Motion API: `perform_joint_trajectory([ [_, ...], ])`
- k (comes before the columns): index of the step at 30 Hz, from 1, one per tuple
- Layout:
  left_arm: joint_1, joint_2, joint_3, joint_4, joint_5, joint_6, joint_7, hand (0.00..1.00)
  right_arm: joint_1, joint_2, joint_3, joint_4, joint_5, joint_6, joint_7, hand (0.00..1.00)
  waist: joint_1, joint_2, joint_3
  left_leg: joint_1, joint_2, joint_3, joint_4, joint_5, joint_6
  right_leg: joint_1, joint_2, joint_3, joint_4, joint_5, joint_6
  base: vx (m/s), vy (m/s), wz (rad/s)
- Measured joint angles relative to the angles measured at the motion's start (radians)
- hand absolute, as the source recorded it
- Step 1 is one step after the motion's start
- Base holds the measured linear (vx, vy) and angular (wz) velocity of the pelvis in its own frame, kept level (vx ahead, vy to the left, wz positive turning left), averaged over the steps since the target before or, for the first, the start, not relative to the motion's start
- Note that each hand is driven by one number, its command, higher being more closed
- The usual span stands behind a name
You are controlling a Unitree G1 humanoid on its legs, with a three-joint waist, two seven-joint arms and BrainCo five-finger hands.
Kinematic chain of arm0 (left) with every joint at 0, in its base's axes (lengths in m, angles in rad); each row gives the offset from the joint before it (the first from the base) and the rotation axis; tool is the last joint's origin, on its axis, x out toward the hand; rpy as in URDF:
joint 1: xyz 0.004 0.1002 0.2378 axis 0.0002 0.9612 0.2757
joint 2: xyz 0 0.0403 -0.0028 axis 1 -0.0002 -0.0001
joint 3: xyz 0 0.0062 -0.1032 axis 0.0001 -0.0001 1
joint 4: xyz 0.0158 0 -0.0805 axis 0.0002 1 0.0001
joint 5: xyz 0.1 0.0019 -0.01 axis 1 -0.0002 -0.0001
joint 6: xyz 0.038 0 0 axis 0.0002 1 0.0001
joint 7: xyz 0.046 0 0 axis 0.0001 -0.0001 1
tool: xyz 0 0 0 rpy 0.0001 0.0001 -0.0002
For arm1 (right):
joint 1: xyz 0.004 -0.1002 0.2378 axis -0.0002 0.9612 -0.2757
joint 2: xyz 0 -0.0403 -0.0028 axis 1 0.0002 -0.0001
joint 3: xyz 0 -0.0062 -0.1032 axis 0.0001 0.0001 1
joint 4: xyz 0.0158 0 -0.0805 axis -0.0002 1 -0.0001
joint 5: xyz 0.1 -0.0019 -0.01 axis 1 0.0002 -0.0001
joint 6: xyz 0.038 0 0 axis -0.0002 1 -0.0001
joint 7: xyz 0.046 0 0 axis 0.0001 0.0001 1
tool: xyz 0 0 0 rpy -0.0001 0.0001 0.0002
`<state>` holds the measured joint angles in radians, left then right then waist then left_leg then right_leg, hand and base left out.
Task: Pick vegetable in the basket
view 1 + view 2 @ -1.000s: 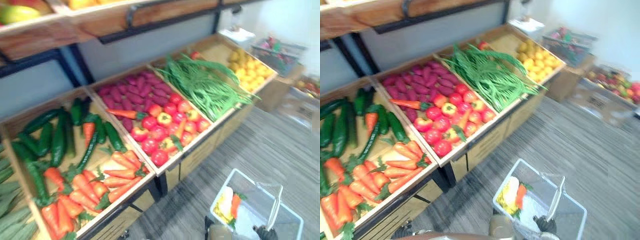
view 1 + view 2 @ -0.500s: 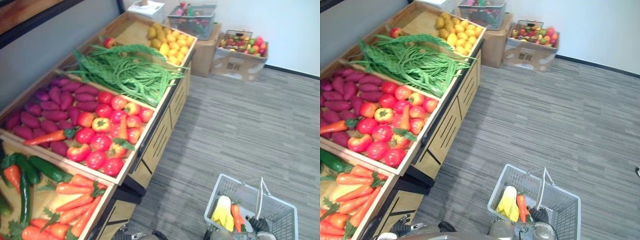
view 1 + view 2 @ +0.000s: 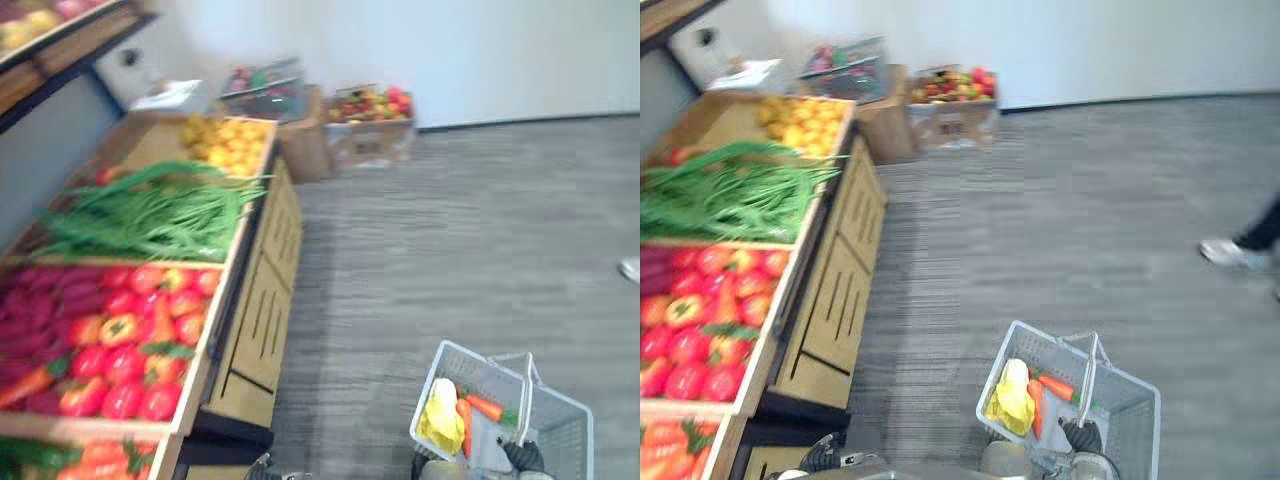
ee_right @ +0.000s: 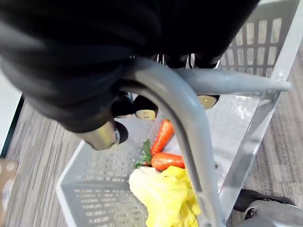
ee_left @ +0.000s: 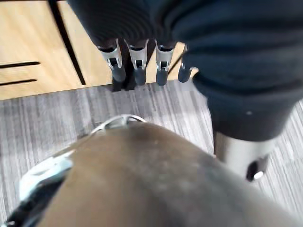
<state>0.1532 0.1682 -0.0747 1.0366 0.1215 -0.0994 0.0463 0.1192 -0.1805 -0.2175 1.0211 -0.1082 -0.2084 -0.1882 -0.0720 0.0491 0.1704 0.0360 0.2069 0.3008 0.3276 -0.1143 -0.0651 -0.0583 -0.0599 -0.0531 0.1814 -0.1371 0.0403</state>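
A grey plastic basket [image 3: 556, 405] hangs low at my right side above the floor. My right hand [image 4: 142, 101] is shut on its handle [image 4: 189, 123], and it also appears in the head views [image 3: 1082, 436]. Inside the basket lie two carrots [image 4: 163, 135] and a yellow vegetable [image 4: 165, 196]; the head view has them too, the carrots [image 3: 483, 406] beside the yellow vegetable [image 3: 440, 416]. My left hand [image 5: 137, 66] hangs with straight fingers and holds nothing, close to the wooden stand's front.
A wooden display stand [image 3: 258, 300] runs along the left with red tomatoes and peppers [image 3: 130, 340], green beans [image 3: 150, 215], yellow fruit [image 3: 225, 140] and carrots [image 3: 95, 458]. Boxes of fruit [image 3: 365, 120] stand by the far wall. A person's shoe [image 3: 1230, 250] is on the floor at the right.
The whole picture has swung to the right, so the stand now lies further left and more floor shows. The basket still hangs from my right hand.
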Motion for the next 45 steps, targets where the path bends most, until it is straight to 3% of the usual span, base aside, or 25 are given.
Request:
perform_joint_trajectory([
  [2,-0.012,0.001,0.001,-0.003,0.000,0.002,0.013,0.00,0.015,-0.010,0.001,0.019,0.001,0.009,0.001,1.00,-0.005,0.005,-0.005,0.018,-0.022,-0.064,0.016,0.000,-0.001,-0.020,0.015,0.075,0.006,0.016,0.007,0.00,0.056,-1.09],
  [3,-0.012,0.002,0.004,-0.001,0.000,0.003,0.019,0.00,0.030,-0.010,0.006,0.022,0.002,0.016,0.002,1.00,-0.005,-0.014,0.002,0.010,-0.027,-0.067,0.051,-0.002,-0.001,-0.021,0.012,0.108,0.003,0.025,0.007,0.01,0.102,-0.96],
  [4,-0.011,0.002,0.011,0.001,0.000,0.002,0.022,0.00,0.046,-0.008,0.009,0.022,0.004,0.018,0.001,1.00,-0.003,-0.015,0.000,-0.014,-0.028,-0.087,0.080,-0.050,0.000,-0.021,0.009,0.140,-0.006,0.037,0.006,0.02,0.148,-0.73],
  [6,-0.011,-0.010,0.012,0.001,0.000,0.003,0.023,0.00,0.064,-0.015,0.009,0.025,0.011,0.024,0.002,1.00,-0.007,0.001,-0.001,-0.015,-0.038,-0.112,0.028,-0.105,0.002,-0.027,0.016,0.175,-0.005,0.043,0.016,0.00,0.198,-0.67],
  [7,-0.010,-0.018,0.011,-0.001,-0.001,0.001,0.022,0.00,0.078,-0.019,0.009,0.027,0.011,0.025,0.002,1.00,-0.004,0.018,-0.005,-0.014,-0.042,-0.123,-0.050,-0.093,0.004,-0.034,0.029,0.197,-0.004,0.051,0.032,-0.04,0.246,-0.92],
  [8,-0.004,-0.019,0.012,0.000,-0.001,0.001,0.021,0.00,0.074,-0.020,0.010,0.026,0.011,0.026,0.002,1.00,-0.001,0.027,-0.011,0.007,-0.041,-0.120,-0.087,-0.121,-0.026,-0.052,0.042,0.223,0.000,0.057,0.049,-0.04,0.294,-0.78],
  [9,-0.008,-0.019,0.013,0.000,-0.001,0.001,0.021,0.00,0.071,-0.010,0.010,0.021,0.011,0.023,0.001,1.00,-0.010,0.042,-0.025,0.008,-0.046,-0.112,-0.116,-0.141,-0.029,-0.059,0.039,0.225,-0.007,0.066,0.060,-0.02,0.240,-0.55],
  [11,-0.019,-0.014,0.013,-0.004,-0.002,-0.002,0.022,0.00,0.080,0.012,0.007,0.021,0.013,0.025,0.000,1.00,-0.007,0.009,-0.023,0.008,-0.075,-0.077,-0.117,-0.144,-0.021,-0.064,0.008,0.229,-0.018,0.080,0.078,-0.01,0.180,-0.23],
  [14,-0.009,-0.009,0.014,0.000,-0.001,0.001,0.026,0.00,0.103,0.029,0.006,0.021,0.044,0.026,-0.002,1.00,-0.007,-0.008,-0.042,0.027,-0.091,-0.051,-0.140,-0.145,-0.018,-0.058,-0.009,0.227,-0.041,0.092,0.089,0.02,0.139,-0.20],
  [22,-0.011,-0.022,0.031,0.040,-0.002,-0.017,0.041,0.00,0.103,0.034,-0.012,0.054,0.029,0.000,0.019,1.00,-0.006,0.002,-0.053,0.091,-0.081,0.013,-0.185,-0.146,-0.022,-0.054,0.022,0.193,-0.084,0.142,0.080,0.07,0.016,-0.32],
  [26,-0.016,-0.019,0.031,0.059,-0.044,-0.034,0.070,0.00,0.100,0.034,-0.012,0.077,0.032,-0.009,0.047,1.00,-0.008,-0.006,-0.052,0.088,-0.090,-0.009,-0.182,-0.145,-0.020,-0.005,0.007,0.159,-0.187,0.192,0.079,-0.01,0.005,0.03],
  [30,-0.009,-0.015,0.036,0.080,-0.122,-0.017,0.069,0.00,0.089,0.037,-0.010,0.095,0.049,-0.008,0.071,1.00,-0.004,-0.024,-0.056,0.086,-0.093,-0.029,-0.180,-0.144,-0.018,0.031,-0.003,0.135,-0.253,0.212,0.072,-0.05,-0.006,0.14],
  [33,-0.006,-0.017,0.044,0.093,-0.160,0.023,0.111,0.00,0.074,0.037,0.015,0.095,0.084,-0.005,0.091,1.00,-0.002,-0.035,-0.055,0.089,-0.088,-0.033,-0.180,-0.145,-0.020,0.050,0.001,0.131,-0.286,0.229,0.066,-0.01,-0.039,0.02],
  [37,-0.009,-0.025,0.068,0.118,-0.235,0.046,0.141,0.00,0.067,0.038,0.039,0.097,0.115,0.008,0.111,1.00,-0.003,-0.030,-0.059,0.096,-0.079,-0.036,-0.181,-0.145,-0.021,0.060,0.012,0.131,-0.287,0.239,0.069,0.03,-0.037,-0.01],
  [45,-0.012,-0.022,0.081,0.149,-0.238,0.059,0.094,0.00,0.054,0.041,0.072,0.134,0.120,0.027,0.111,1.00,-0.002,-0.053,-0.061,0.127,-0.084,-0.042,-0.185,-0.145,-0.021,0.085,0.007,0.130,-0.295,0.239,0.070,-0.03,-0.004,0.00],
])
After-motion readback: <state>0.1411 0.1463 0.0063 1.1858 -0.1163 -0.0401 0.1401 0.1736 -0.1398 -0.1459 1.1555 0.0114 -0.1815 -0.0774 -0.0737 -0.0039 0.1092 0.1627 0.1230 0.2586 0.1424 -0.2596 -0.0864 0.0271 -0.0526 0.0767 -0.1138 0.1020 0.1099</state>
